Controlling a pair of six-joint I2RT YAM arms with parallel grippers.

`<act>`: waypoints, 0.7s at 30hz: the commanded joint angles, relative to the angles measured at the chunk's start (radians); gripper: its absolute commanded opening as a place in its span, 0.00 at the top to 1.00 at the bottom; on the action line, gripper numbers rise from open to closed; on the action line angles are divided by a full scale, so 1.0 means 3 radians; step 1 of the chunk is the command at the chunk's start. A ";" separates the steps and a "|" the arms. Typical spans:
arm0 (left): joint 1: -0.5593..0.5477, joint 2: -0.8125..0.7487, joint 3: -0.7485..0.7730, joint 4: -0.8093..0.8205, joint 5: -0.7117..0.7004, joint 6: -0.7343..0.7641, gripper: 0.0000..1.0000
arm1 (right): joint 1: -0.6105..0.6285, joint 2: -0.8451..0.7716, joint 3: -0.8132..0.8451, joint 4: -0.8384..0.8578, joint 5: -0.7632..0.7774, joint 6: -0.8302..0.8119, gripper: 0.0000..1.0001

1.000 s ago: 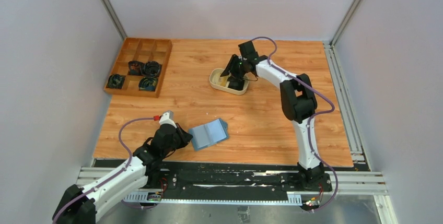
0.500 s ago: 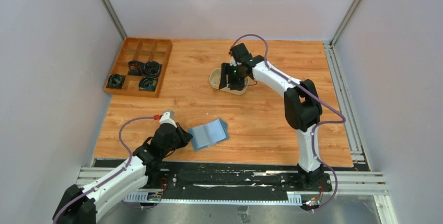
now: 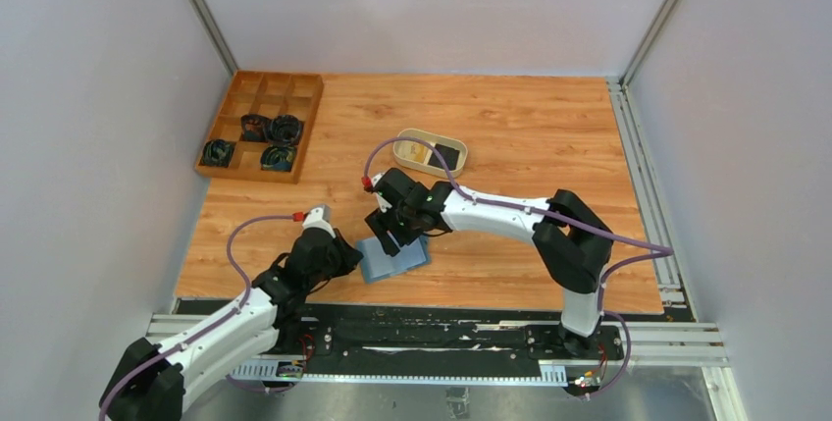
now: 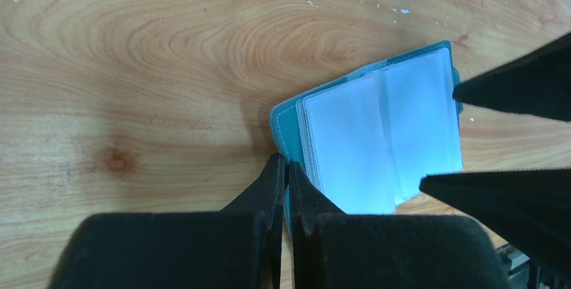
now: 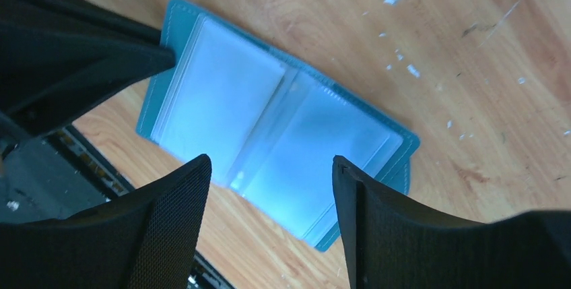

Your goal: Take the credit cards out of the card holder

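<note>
Lying open flat: teal card holder [image 4: 350,147], pale-blue sleeves; L hand [image 4: 286,168] closed at edge, R hand [image 5: 269,164] open above.

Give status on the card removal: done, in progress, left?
Done: a tan-gold card and a black card lie in the beige dish. In hand: the card holder lies open, left claw shut at its edge, right claw open above it. Left: the visible sleeves look empty; any cards behind them can't be seen.
</note>
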 commanded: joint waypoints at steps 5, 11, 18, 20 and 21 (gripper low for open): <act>0.0024 0.0078 0.0077 0.0070 0.0060 0.0053 1.00 | 0.0170 0.0227 0.0221 0.0204 0.0164 -0.0150 0.18; 0.0034 0.0006 0.0081 -0.0009 0.0060 0.0054 1.00 | 0.0222 0.0401 0.0304 0.0221 0.0097 -0.0118 0.13; 0.0066 -0.0021 0.0037 0.0011 0.0117 0.0029 1.00 | 0.0314 0.0537 0.0313 0.0219 0.0184 -0.0079 0.11; 0.0073 -0.0029 0.0029 0.0013 0.0131 0.0026 1.00 | 0.0341 0.0582 0.0309 0.0213 0.0236 -0.0068 0.11; 0.0071 -0.0037 0.0030 0.0008 0.0134 0.0024 1.00 | 0.0353 0.0599 0.0309 0.0203 0.0270 -0.0068 0.11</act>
